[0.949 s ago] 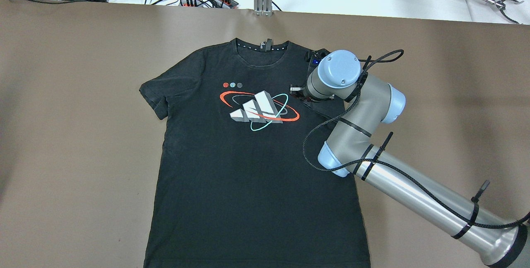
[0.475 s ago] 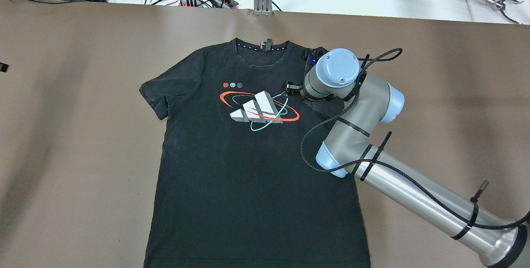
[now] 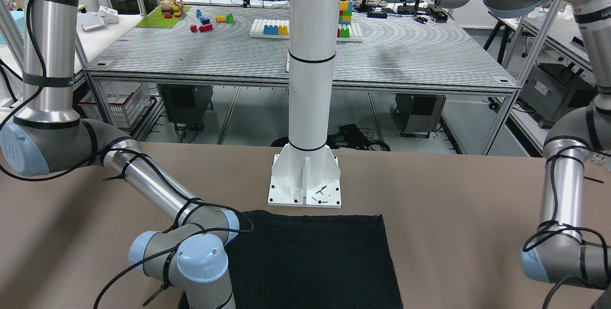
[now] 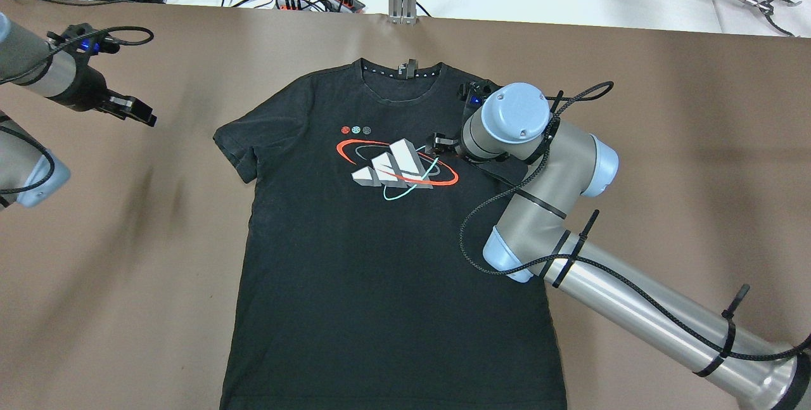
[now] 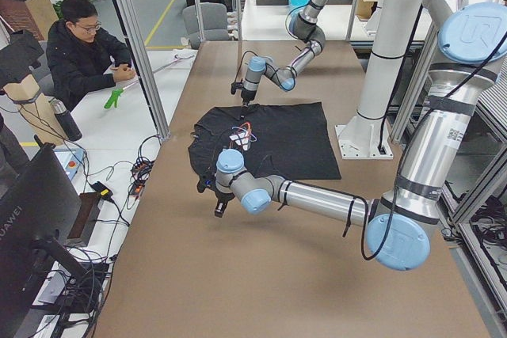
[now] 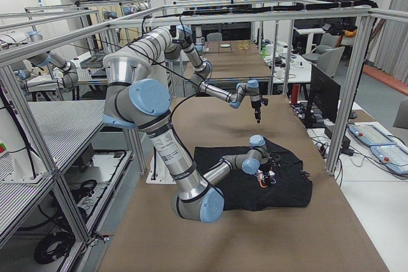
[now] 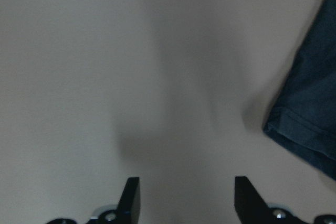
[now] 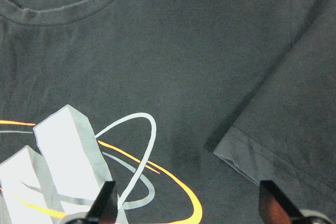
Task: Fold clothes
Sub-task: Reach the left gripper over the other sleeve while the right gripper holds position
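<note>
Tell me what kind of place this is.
Probably a robotics lab: aluminium frames overhead, toy bricks on the next bench, an operator and a monitor alongside.

One black T-shirt [image 4: 380, 283], one left gripper [image 4: 144, 115], one right gripper [image 4: 437, 142], one white pillar [image 3: 311, 84], one table [image 4: 665, 131].

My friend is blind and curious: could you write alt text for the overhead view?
A black T-shirt with a white, orange and teal print lies flat, front up, on a brown table. The right pincer is open above its chest beside the print; the left pincer is open over bare table far left.
</note>
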Action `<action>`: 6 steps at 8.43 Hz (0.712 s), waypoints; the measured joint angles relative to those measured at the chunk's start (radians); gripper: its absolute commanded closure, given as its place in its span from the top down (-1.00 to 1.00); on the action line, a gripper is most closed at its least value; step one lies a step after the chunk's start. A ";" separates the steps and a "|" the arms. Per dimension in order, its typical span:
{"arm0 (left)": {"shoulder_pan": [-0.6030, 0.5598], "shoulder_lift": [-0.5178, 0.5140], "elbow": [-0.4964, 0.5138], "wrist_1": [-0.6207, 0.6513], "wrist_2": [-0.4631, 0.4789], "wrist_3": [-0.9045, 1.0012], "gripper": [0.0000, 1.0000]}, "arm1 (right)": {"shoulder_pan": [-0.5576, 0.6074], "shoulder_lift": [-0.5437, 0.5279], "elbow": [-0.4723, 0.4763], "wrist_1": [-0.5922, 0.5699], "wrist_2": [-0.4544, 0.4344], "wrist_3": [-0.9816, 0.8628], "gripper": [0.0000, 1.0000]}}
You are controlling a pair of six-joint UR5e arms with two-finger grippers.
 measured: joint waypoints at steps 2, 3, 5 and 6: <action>0.038 -0.067 0.076 -0.005 -0.002 -0.031 0.01 | -0.003 -0.007 0.001 0.003 -0.002 -0.001 0.89; 0.050 -0.099 0.109 -0.008 -0.003 -0.046 0.00 | -0.004 -0.009 0.001 0.005 -0.003 -0.002 0.89; 0.073 -0.156 0.166 -0.012 -0.005 -0.077 -0.02 | -0.004 -0.010 0.001 0.007 -0.002 -0.007 0.89; 0.086 -0.184 0.196 -0.018 -0.004 -0.091 -0.04 | -0.004 -0.010 0.002 0.006 -0.001 -0.009 0.89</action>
